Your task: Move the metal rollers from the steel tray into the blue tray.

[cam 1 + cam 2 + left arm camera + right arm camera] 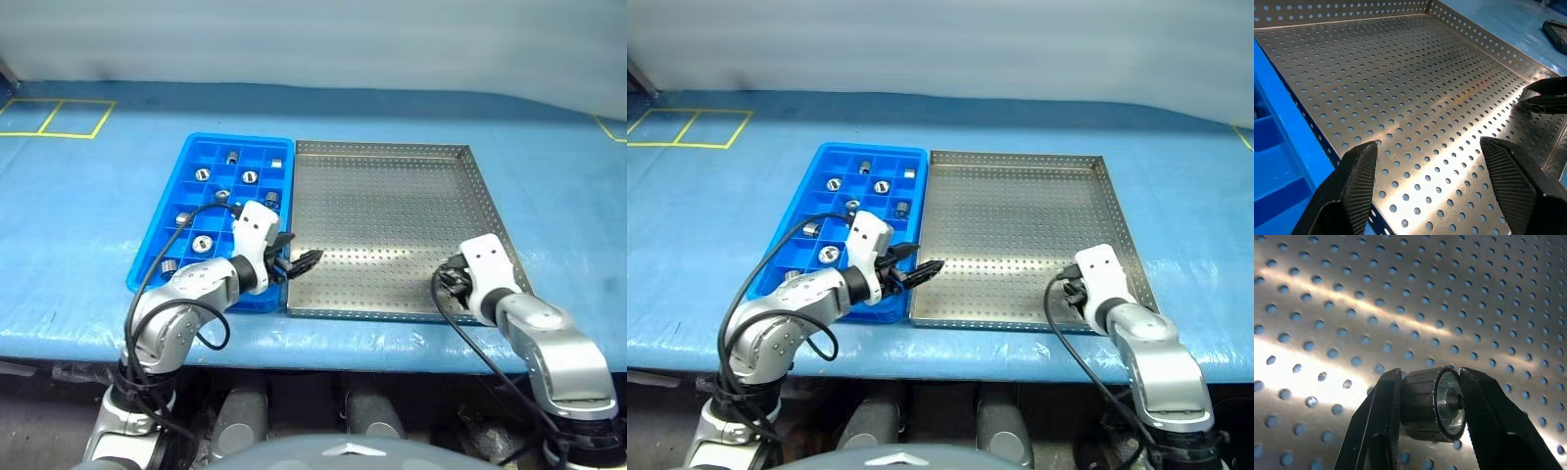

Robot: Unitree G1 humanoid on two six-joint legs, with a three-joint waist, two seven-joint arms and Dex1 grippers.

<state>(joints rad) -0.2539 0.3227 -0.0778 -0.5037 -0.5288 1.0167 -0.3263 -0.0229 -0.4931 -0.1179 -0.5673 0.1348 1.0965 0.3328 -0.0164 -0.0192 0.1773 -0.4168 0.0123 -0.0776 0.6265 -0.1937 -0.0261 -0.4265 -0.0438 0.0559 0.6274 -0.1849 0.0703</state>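
The steel tray is bare perforated metal, smooth and bright, with fine scratches and glare streaks across its floor. The roller in the right claw is metal: a darker ribbed barrel and a polished, shiny end face. The rollers in the blue tray glint silver too. That tray is glossy moulded plastic. The fingers of the left claw are black with a woven, matt grain. The desk is covered in a blue sheet, slightly wrinkled, with a dull sheen
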